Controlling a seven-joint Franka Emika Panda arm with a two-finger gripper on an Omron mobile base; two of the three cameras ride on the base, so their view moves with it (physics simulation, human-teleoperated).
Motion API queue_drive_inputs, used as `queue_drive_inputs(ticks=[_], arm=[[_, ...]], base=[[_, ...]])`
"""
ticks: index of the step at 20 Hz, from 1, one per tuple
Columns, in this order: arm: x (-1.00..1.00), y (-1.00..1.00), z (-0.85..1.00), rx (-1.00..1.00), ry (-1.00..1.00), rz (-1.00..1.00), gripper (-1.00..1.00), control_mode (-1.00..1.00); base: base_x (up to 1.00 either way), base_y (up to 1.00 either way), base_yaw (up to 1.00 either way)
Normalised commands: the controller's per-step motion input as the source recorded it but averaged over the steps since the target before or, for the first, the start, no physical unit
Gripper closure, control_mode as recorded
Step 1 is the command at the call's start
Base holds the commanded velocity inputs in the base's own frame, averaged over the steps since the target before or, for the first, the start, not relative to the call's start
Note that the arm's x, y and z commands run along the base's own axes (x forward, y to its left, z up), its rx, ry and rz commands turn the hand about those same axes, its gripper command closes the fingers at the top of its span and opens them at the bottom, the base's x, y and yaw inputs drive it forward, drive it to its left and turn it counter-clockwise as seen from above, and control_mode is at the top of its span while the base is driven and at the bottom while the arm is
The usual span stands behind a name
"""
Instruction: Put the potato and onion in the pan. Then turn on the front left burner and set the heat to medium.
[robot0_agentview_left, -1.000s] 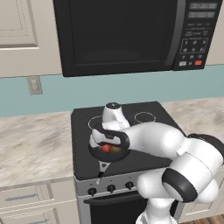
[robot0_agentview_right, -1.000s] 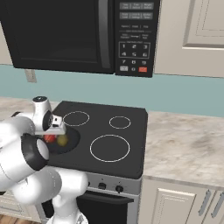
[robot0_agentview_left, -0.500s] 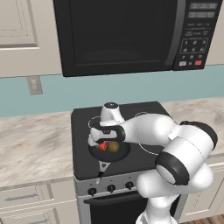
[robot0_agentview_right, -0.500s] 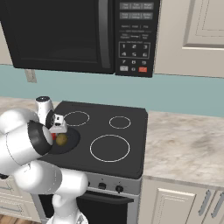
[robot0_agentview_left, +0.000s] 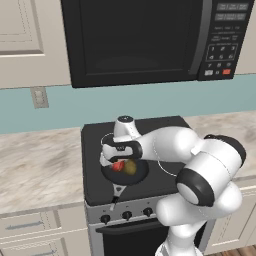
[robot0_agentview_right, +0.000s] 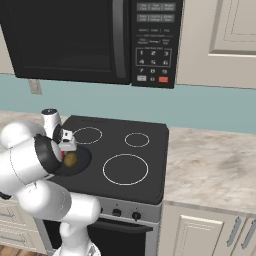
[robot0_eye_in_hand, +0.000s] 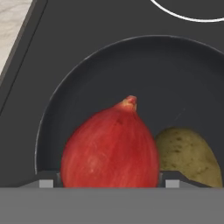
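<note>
Above the black glass cooktop (robot0_agentview_right: 145, 150) hung a dark microwave (robot0_agentview_left: 145, 37) with its keypad at the right, pale cabinets (robot0_agentview_right: 225, 30) beside it, and a teal wall with a wall outlet (robot0_agentview_left: 39, 97). A marbled countertop (robot0_agentview_left: 40, 167) ran to either side of the stove, and a row of knobs (robot0_agentview_left: 127, 215) sat on the stove front. The white arm reached across the cooktop from the right in the left base view, its bulk covering much of the glass and part of the large white-outlined ring (robot0_agentview_right: 125, 169).

At the front left of the cooktop sat the pan (robot0_agentview_left: 125, 172), dark and shallow, its short handle (robot0_agentview_left: 118, 190) pointing toward the stove's front edge. Inside it lay the onion (robot0_eye_in_hand: 110, 151) and the potato (robot0_eye_in_hand: 188, 155), side by side and touching. The onion's pointed tip faced away from the camera in the hand view, toward the pan's middle; the potato's long axis ran slantwise beside it.

The gripper (robot0_agentview_left: 119, 159) hovered just over the pan. Its fingers (robot0_eye_in_hand: 47, 183) stood to either side of the onion, close against its flanks, though whether they were pressing it cannot be told.
</note>
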Motion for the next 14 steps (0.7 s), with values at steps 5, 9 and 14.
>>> queue_drive_inputs(ticks=[5,9,14], arm=[[0.00,0.00,0.00,0.00,0.00,0.01,-1.00,-1.00],[-0.02,0.00,0.06,0.00,0.00,0.00,-1.00,-1.00],[-0.09,0.00,0.14,0.00,0.00,0.00,-1.00,-1.00]], base=[[0.00,0.00,0.00],[0.00,0.00,0.00],[0.00,0.00,0.00]])
